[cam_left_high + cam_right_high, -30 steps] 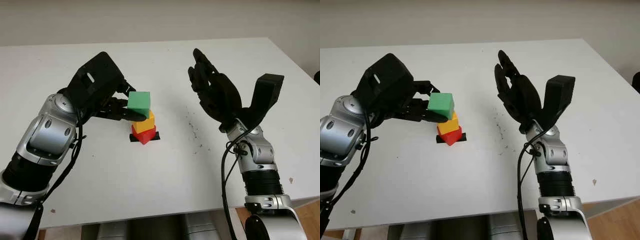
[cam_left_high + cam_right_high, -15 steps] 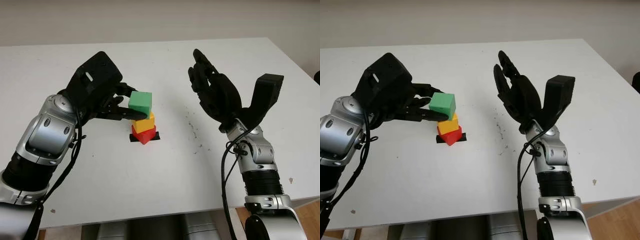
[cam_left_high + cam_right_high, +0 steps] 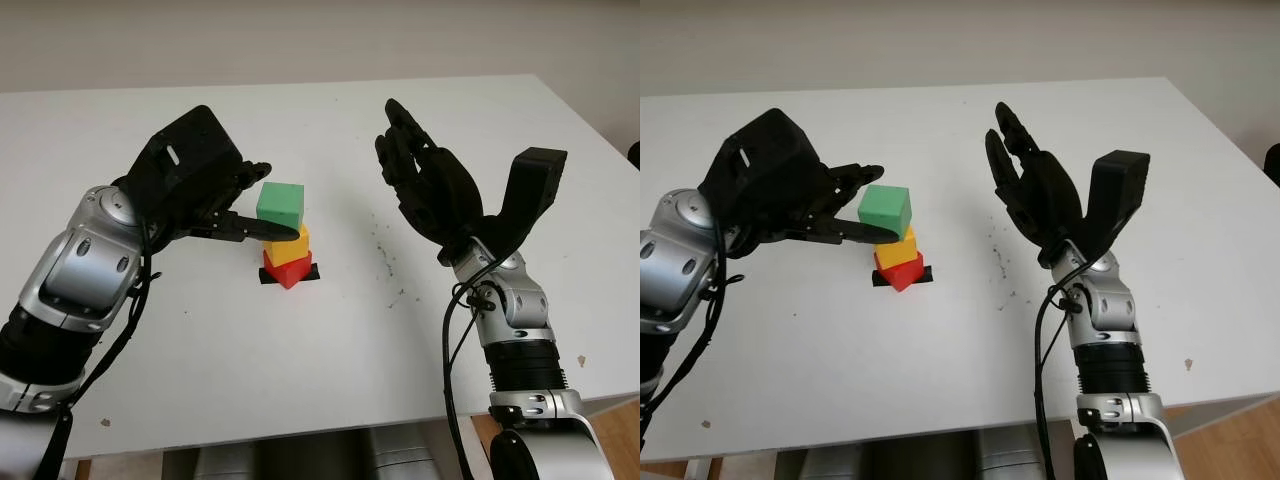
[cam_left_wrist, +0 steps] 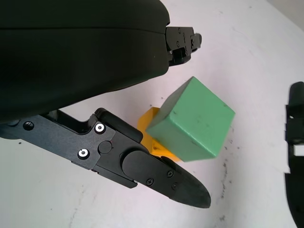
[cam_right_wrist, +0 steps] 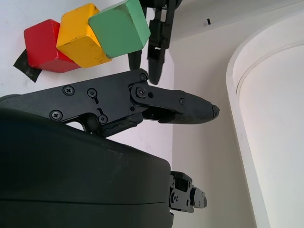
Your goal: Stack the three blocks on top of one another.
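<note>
Three blocks stand in one tower at the table's middle: a red block at the bottom, a yellow block on it, and a green block on top, turned a little against the others. My left hand is open just left of the green block; one finger reaches along the front of the tower, the others stand off the block. My right hand is open, raised to the right of the tower and well apart from it. The tower also appears past a right hand finger.
A black tape mark lies under the red block. Dark specks dot the white table between the tower and my right arm. The table's front edge runs close to both forearms.
My left hand's fingers have come off the green block and drawn slightly back to the left. The green block stays on the yellow one. The right hand has not moved.
</note>
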### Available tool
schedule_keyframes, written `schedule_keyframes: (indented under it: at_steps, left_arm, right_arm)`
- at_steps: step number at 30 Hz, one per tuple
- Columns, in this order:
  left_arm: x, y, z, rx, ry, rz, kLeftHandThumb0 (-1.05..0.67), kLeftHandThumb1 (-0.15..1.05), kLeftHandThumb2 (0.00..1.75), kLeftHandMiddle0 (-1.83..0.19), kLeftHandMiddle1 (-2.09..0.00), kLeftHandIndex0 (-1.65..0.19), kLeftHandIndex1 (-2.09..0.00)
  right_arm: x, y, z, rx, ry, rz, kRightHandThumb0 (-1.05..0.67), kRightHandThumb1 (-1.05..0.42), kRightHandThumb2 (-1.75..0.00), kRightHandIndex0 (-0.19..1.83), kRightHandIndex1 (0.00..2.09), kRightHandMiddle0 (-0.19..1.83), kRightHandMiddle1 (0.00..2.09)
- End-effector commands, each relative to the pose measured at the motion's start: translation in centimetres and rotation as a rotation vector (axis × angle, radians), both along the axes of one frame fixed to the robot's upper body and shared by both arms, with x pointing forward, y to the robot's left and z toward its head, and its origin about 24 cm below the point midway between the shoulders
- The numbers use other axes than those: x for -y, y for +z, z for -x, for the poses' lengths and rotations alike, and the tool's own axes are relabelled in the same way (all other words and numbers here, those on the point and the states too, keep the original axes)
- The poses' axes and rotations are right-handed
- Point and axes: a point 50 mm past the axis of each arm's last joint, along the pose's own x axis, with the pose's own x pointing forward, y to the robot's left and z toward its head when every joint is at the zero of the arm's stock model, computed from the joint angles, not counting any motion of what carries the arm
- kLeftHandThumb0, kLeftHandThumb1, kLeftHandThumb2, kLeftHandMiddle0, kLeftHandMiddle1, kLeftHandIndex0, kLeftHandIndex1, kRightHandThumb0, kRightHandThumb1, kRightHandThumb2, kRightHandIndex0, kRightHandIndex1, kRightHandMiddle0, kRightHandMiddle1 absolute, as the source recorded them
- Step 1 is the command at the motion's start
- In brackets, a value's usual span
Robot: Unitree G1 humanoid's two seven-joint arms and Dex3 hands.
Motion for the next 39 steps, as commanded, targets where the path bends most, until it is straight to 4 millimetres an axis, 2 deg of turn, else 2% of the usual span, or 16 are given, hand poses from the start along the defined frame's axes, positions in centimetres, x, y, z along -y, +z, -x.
schedule_keyframes:
  at_steps: [1,8,12,15,17,20,25,34,39]
  left_arm:
    - [-0.2,0.9,0.7,0.047,-0.031,0.004,-0.87,0.89,0.06,0.19,0.0,0.19,0.0]
    - [-1.3,2.4,2.7,0.106,-0.002,0.079,-0.86,0.89,0.06,0.19,0.0,0.19,0.0]
    - [-2.9,3.4,4.6,0.204,0.033,0.2,-0.88,0.94,0.07,0.19,0.0,0.19,0.0]
    - [-3.8,3.9,6.3,0.3,0.094,0.364,-0.92,1.0,0.08,0.19,0.0,0.19,-0.01]
    - [-4.4,3.9,7.4,0.383,0.146,0.459,-0.87,1.04,0.17,0.19,0.0,0.19,-0.03]
    - [-5.0,3.7,8.4,0.471,0.205,0.569,-0.8,1.05,0.39,0.19,0.0,0.19,-0.03]
    - [-5.7,1.9,8.6,0.563,0.37,0.64,-0.75,1.05,0.48,0.19,0.0,0.19,-0.03]
    - [-5.8,-2.4,7.0,0.691,0.542,0.477,-0.69,1.05,0.59,0.19,0.0,0.19,0.0]
    - [-5.9,-6.0,5.4,0.659,0.591,0.403,-0.72,1.05,0.66,0.19,0.0,0.19,0.0]
  right_arm:
    - [0.2,0.2,0.1,0.014,-0.003,-0.002,-0.59,-1.05,-0.52,-0.15,0.05,-0.08,0.05]
    - [0.0,0.2,-0.1,0.01,-0.007,-0.011,-0.6,-1.05,-0.51,-0.14,0.06,-0.06,0.06]
    - [0.1,0.1,-0.1,0.011,-0.016,0.003,-0.59,-1.05,-0.53,-0.14,0.06,-0.07,0.05]
    - [0.3,0.0,-0.2,0.016,-0.024,0.016,-0.58,-1.05,-0.57,-0.13,0.06,-0.08,0.05]
    - [0.3,-0.1,-0.3,0.018,-0.031,0.028,-0.57,-1.05,-0.61,-0.14,0.06,-0.08,0.05]
    - [0.3,-0.1,-0.4,0.026,-0.035,0.038,-0.6,-1.05,-0.64,-0.14,0.05,-0.09,0.05]
    - [0.1,-0.2,-0.7,0.035,-0.004,0.068,-0.7,-1.05,-0.7,-0.19,0.01,-0.18,0.0]
    - [-0.2,-0.5,-1.0,0.08,0.001,0.173,-0.86,-1.05,-0.82,-0.19,0.0,-0.19,0.0]
    - [-0.4,-1.0,-1.2,0.067,-0.008,0.168,-0.87,-1.05,-0.82,-0.19,0.0,-0.19,0.0]
